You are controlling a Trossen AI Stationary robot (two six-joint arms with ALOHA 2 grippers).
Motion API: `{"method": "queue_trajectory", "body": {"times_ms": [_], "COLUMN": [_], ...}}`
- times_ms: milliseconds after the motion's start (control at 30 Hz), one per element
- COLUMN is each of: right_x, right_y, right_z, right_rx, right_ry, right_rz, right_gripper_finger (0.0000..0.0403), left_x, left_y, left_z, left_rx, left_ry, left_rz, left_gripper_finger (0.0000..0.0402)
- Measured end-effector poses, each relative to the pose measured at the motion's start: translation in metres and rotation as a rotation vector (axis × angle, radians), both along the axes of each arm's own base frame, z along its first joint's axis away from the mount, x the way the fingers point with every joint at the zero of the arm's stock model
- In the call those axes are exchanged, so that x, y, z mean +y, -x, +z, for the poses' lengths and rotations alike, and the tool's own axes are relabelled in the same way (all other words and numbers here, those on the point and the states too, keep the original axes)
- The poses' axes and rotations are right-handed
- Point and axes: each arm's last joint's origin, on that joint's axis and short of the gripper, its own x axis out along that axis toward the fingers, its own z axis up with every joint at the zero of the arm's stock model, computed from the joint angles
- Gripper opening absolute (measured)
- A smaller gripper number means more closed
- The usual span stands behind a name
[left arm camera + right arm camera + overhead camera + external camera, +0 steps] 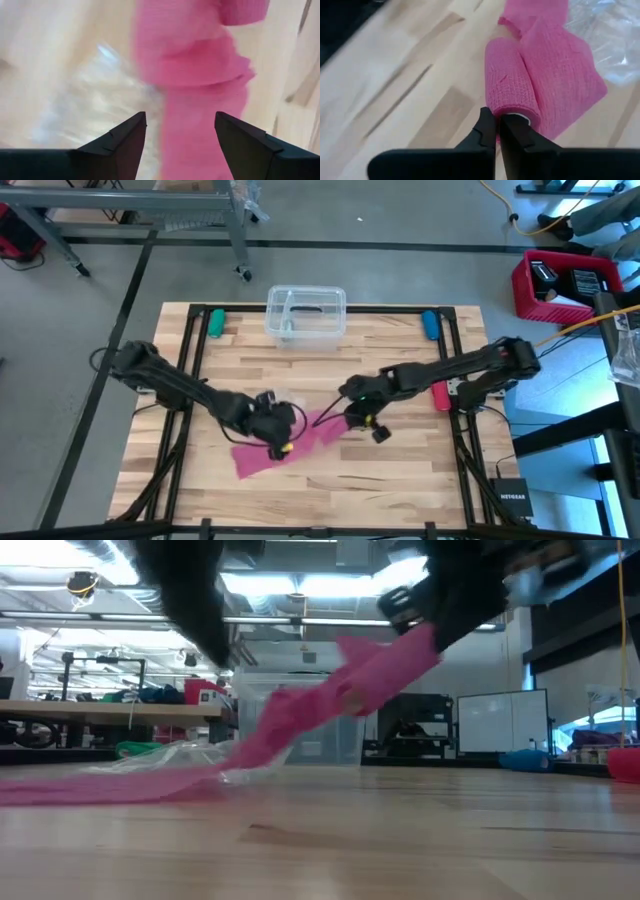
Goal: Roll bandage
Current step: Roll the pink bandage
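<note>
On the wooden table (pixel 400 480), near the middle, lies the bandage (pixel 300 442), a long pink strip of soft cloth. One end lies flat on the wood toward the near left. The other end goes up off the table to the right, where it is rolled into a small pink tube.

The right gripper (pixel 352 412) is pinched tight on that rolled end. In the right wrist view, its two dark fingers (pixel 487 131) are pressed close together, with the edge of the roll between them. The loose strip hangs from the roll and runs back down to the wood.

The left gripper (pixel 268 430) hangs over the flat part of the bandage, just left of the right gripper. Its fingers (pixel 127 137) stand wide apart and hold nothing. The pink strip shows between them, down below.

A crumpled clear plastic wrapper (pixel 165 755) lies on the table beside the strip, and partly under it.

At the far edge of the table sits a clear plastic box (pixel 305 315). A small red thing (pixel 439 395) lies on the right side of the table, close to the right arm.
</note>
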Motion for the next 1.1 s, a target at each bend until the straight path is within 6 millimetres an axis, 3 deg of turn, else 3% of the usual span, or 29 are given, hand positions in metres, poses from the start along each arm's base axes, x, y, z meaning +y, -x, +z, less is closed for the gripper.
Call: {"method": "queue_trajectory", "body": {"times_ms": [200,300,433,600,800,933,1100], "right_x": [-0.006,-0.006,-0.009,-0.012,-0.013,-0.014,-0.015], "right_y": [0.041,0.056,0.069,0.072,0.064,0.061,0.060], "right_z": [0.048,0.072,0.097,0.118,0.133,0.133,0.136], "right_rx": [-0.010,-0.078,-0.220,-0.401,-0.565,-0.578,-0.624], "right_ry": [-0.151,-0.258,-0.301,-0.318,-0.372,-0.370,-0.358], "right_rz": [-0.064,-0.086,-0.158,-0.252,-0.319,-0.368,-0.403], "right_gripper_finger": [0.0007,0.0009,0.0008,0.0010,0.0010,0.0011,0.0012], "left_x": [0.020,0.017,0.006,-0.003,-0.010,-0.010,-0.011], "left_y": [0.014,0.004,-0.014,-0.026,-0.027,-0.025,-0.019], "left_z": [0.049,0.063,0.067,0.057,0.051,0.057,0.079], "left_rx": [-0.239,-0.391,-0.527,-0.544,-0.527,-0.542,-0.583], "left_ry": [-0.077,-0.090,-0.136,-0.210,-0.333,-0.411,-0.441], "left_rz": [0.040,-0.019,-0.112,-0.123,-0.063,-0.077,-0.106], "left_gripper_finger": [0.0224,0.0224,0.0224,0.0223,0.0223,0.0223,0.0223]}}
